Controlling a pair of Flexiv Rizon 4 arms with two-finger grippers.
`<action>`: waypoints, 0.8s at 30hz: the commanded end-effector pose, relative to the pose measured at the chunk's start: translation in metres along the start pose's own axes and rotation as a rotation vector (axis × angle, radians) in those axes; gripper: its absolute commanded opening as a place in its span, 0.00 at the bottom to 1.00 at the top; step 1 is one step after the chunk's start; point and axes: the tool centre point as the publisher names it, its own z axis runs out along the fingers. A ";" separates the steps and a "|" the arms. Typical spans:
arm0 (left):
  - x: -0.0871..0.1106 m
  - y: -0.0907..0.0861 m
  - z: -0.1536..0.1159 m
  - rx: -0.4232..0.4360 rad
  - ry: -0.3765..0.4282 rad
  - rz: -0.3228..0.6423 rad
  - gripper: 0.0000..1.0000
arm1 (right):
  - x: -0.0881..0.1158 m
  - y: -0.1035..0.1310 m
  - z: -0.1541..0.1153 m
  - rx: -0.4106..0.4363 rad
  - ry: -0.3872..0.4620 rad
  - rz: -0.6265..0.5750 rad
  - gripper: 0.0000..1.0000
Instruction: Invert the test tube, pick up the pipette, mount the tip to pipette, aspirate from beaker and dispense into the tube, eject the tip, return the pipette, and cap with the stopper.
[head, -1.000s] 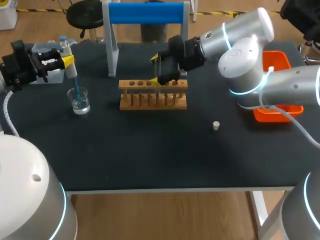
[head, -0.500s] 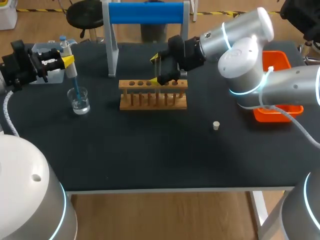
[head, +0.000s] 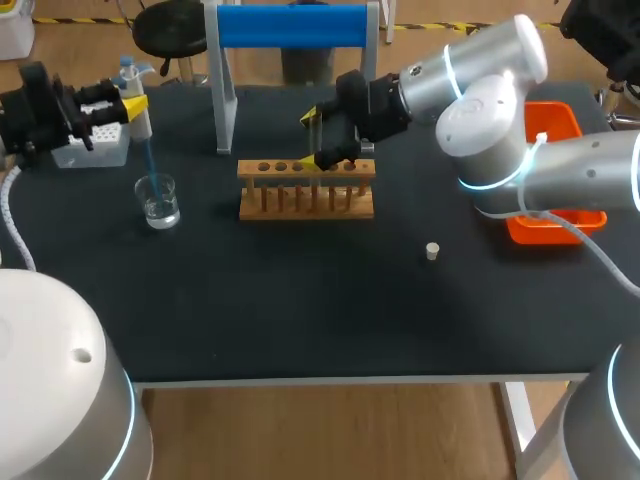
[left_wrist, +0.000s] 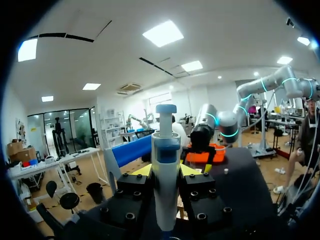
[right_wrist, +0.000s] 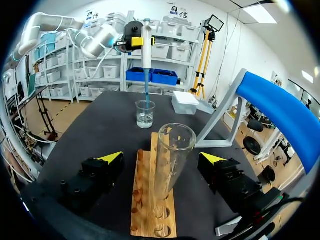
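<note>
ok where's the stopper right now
In the head view the stopper lies on the table, right of the wooden rack and toward the front edge.

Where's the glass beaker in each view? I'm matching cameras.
Head view: small clear glass beaker, left of the wooden test-tube rack.
Left wrist view: not in it.
Right wrist view: beaker ahead of the end effector, beyond the rack.
Shared landmark: white pipette with blue tip, directly above it.

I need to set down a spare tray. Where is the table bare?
Bare: the near strip of table, in front of the rack and beaker, left of the stopper. Crowded: behind the rack, by the right end effector.
</note>
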 end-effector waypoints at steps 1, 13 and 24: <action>0.011 -0.031 -0.003 -0.042 -0.017 0.016 0.00 | 0.001 0.000 -0.001 0.001 -0.001 0.000 1.00; 0.027 -0.106 0.021 -0.075 0.001 0.066 0.00 | 0.001 0.000 -0.001 0.001 -0.001 0.000 1.00; 0.044 -0.147 0.059 -0.054 0.077 0.090 0.00 | 0.001 0.000 -0.001 0.001 -0.001 0.000 1.00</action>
